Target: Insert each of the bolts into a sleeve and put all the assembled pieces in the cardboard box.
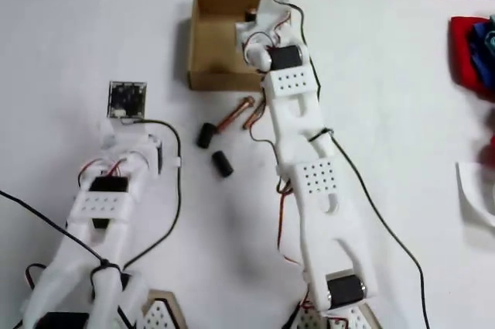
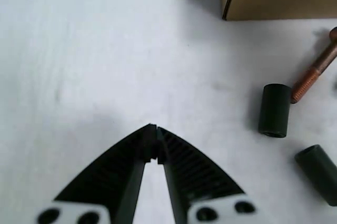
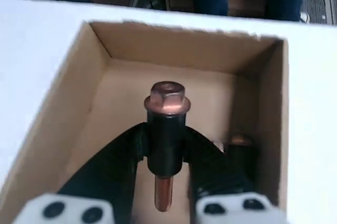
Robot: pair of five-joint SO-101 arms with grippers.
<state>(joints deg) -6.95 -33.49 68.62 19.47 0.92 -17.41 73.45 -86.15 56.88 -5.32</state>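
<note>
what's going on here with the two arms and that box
The right hand holds an assembled bolt and sleeve above the open cardboard box, where another assembled piece already sits near a side wall. The left hand is shut and empty above the white table. Two copper bolts and two black sleeves lie loose beside the box, not yet joined.
</note>
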